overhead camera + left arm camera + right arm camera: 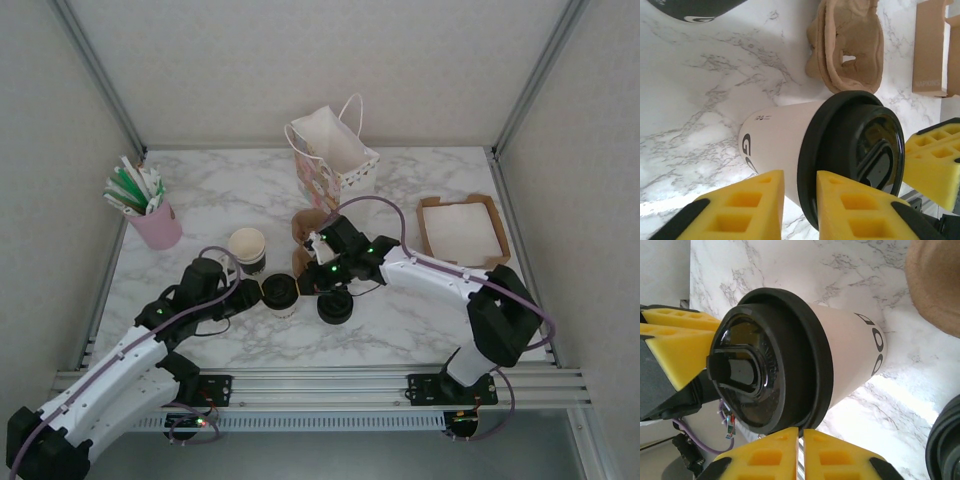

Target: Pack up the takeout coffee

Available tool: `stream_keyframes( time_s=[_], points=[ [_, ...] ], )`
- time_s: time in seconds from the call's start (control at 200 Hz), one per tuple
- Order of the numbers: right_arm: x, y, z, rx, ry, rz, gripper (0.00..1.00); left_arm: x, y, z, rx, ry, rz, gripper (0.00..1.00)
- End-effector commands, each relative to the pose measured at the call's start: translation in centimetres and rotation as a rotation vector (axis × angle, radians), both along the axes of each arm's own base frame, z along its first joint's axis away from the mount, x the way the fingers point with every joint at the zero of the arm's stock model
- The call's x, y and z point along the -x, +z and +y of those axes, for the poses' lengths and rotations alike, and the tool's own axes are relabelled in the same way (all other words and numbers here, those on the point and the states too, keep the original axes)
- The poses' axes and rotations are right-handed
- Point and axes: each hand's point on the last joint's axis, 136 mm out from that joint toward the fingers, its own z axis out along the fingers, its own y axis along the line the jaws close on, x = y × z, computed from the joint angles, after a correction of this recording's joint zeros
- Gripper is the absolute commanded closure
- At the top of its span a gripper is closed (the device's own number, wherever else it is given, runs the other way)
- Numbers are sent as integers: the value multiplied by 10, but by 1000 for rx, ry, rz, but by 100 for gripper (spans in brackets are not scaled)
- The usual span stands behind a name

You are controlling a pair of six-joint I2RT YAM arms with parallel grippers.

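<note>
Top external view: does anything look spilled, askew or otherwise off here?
Nothing is spilled or toppled. The takeout coffee stands upright, lidded. One oddity: a loose black lid lies on the table right beside it, while the lidless cup stands open nearby.

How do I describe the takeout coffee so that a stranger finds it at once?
On the marble table, look at the centre, in front of the gift bag. The takeout coffee is the cup wearing a black lid; the open cup stands behind it.
</note>
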Motion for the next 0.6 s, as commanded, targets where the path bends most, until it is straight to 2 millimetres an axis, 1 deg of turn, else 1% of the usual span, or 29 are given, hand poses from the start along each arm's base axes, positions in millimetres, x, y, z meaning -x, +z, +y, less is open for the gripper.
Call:
stream_keyframes(
  time_s=[0.0, 0.12, 0.165, 0.245, 0.31, 0.416, 0.506, 0.596],
  points=[
    [-1, 31, -3, -23, 11, -81, 86, -5, 23, 5, -6, 33, -43, 71],
    [1, 42, -8, -31, 10, -110, 82, -7, 32, 6, -7, 41, -56, 69],
    [2, 45, -11, -28, 9, -122, 80, -7, 37, 7, -9, 43, -63, 66],
    [4, 52, -18, -28, 4, -144, 75, -8, 51, 7, 1, 42, -91, 57],
    [7, 61, -26, -30, -3, -170, 70, -8, 63, 7, 14, 40, -113, 47],
    [12, 75, -37, -32, -11, -195, 62, -9, 85, 5, 32, 32, -147, 36],
    [18, 89, -47, -35, -20, -213, 55, -10, 105, 2, 51, 23, -172, 30],
    [25, 102, -62, -31, -36, -234, 49, -11, 127, 0, 65, 13, -200, 23]
  ],
)
